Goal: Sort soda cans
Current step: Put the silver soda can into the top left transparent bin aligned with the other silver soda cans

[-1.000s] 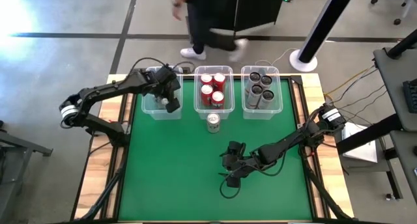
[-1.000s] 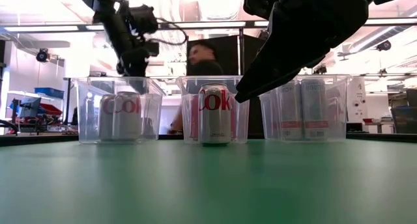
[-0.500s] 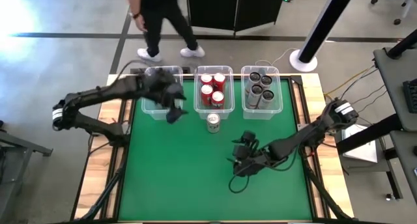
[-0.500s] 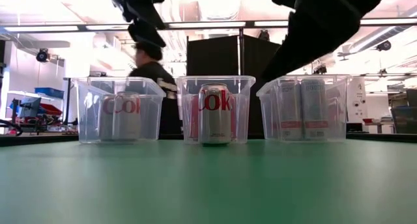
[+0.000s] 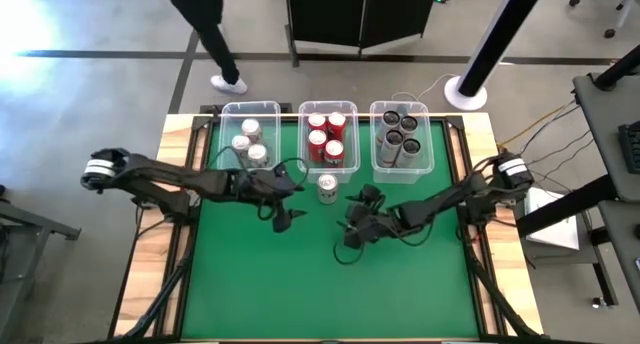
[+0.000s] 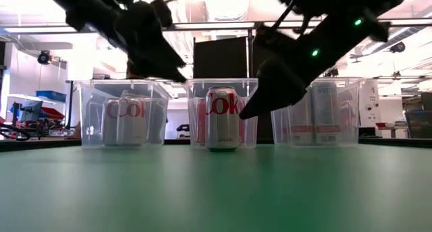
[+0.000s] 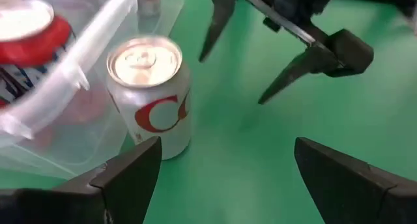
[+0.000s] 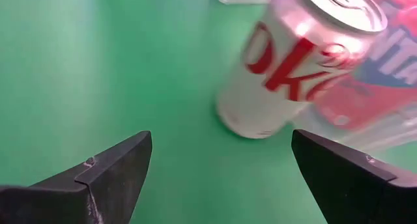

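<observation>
Both grippers have their fingers spread wide and hold nothing. The left gripper (image 5: 288, 218) hovers left of a silver-white can (image 5: 327, 187), the right gripper (image 5: 350, 234) just nearer and right of it. That can stands upright on the green table (image 5: 260, 284), touching the middle bin (image 5: 303, 164) of red cans (image 5: 326, 136).

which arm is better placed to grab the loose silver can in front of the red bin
Narrowly the left. Both open end effectors flank the silver can, but the left end effector sits beside the silver-can bin, whereas the right end effector is farther away.
</observation>
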Tool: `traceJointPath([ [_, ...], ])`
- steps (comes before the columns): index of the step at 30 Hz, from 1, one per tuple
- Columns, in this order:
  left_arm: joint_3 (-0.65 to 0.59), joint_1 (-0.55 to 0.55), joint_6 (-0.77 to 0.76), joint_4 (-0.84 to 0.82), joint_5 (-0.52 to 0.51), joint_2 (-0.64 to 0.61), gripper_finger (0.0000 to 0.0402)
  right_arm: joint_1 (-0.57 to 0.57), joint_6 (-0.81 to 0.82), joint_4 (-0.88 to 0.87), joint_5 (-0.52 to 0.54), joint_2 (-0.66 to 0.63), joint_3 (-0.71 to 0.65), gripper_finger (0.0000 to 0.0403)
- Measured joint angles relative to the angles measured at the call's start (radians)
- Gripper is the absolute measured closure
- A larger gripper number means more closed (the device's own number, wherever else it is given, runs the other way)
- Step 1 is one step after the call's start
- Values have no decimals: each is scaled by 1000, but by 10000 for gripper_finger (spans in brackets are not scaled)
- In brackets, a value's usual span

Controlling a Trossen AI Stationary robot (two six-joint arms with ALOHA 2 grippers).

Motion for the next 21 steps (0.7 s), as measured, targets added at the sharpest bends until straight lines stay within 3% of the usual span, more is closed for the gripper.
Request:
traceJointPath([
  [5,-24,-10,-8,62,-35,88,66,-55,-61,18,-1,5,4,39],
  [12,12,-11,-24,145,-177,231,65,-105,-115,116,-130,9,5,39],
  [21,152,-11,-25,37,-207,355,65,-105,-109,108,-280,10,5,39],
])
